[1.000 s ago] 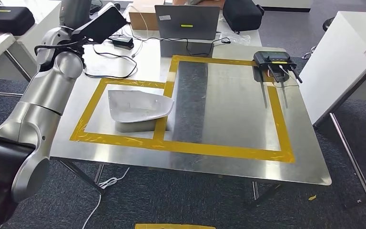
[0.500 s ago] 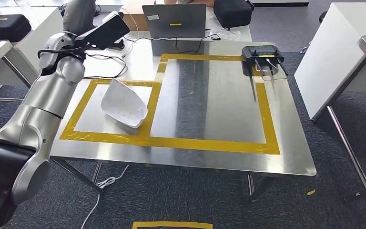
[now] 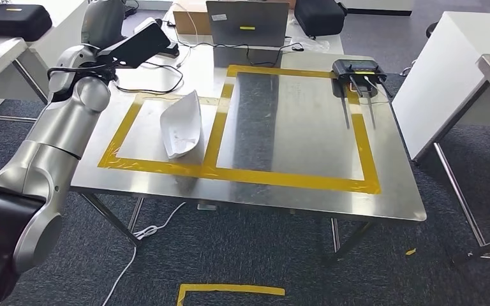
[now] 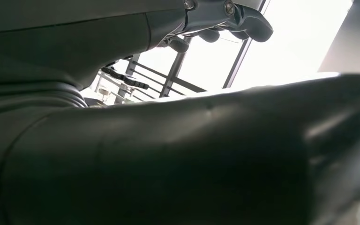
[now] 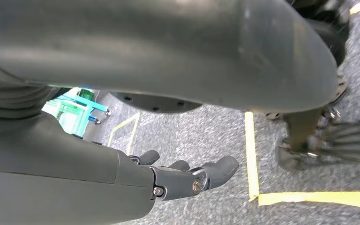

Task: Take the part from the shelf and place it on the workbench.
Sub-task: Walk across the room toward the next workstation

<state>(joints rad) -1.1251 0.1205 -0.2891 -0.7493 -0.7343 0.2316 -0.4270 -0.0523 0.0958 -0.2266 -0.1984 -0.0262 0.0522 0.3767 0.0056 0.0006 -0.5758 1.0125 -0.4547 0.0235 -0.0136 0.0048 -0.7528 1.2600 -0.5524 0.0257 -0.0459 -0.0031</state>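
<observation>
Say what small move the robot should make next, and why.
Probably draw the raised left robot hand back and lower it: the white curved plastic part already sits on the steel workbench inside the small yellow-tape square, and the hand holds nothing.

The part (image 3: pixel 181 125) is a white, thin-walled moulded shell, pointed at the far end and broader toward the near end, with a faintly speckled inner face. It stands tipped up on one long edge on the steel workbench (image 3: pixel 281 127), inside the smaller square marked out with yellow tape (image 3: pixel 159 167). Its near end is just inside the front strip of that tape, and its far tip reaches the square's far strip.
</observation>
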